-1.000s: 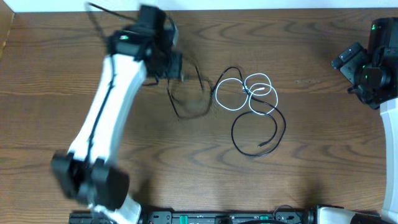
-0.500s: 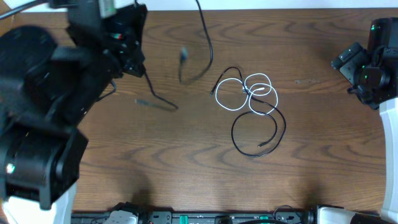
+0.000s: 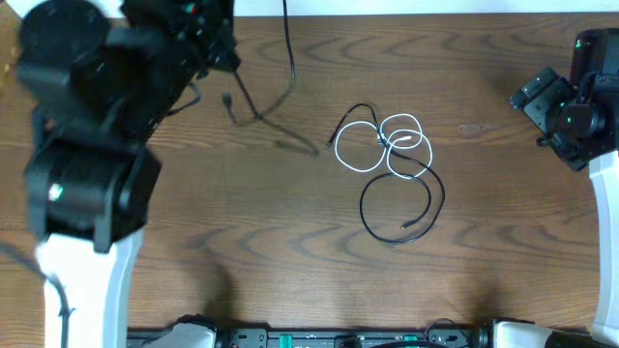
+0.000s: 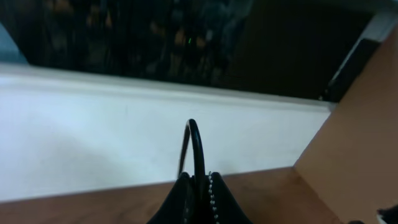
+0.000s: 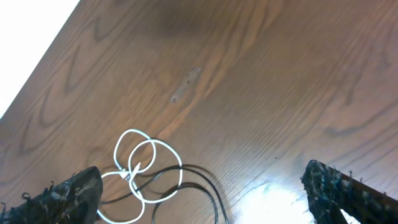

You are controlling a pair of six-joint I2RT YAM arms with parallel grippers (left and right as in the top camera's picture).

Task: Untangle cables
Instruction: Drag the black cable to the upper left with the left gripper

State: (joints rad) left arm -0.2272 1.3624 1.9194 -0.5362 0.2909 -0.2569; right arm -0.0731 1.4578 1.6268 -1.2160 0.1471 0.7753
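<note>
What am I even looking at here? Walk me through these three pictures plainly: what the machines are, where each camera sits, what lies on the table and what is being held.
These are two robot arms at a wooden table, each ending in a two-fingered pincer.

The wide picture is taken from above. The big white and black shape is the left arm, lifted close to the camera. The right arm sits at the far edge.

The other two pictures come from small cameras on the wrists. The left pincer is shut on a black cable, raised off the table; from above its loose end trails down. The right pincer is open and holds nothing.

On the table lie a white cable coiled in loops and a second black cable threaded through it.
</note>
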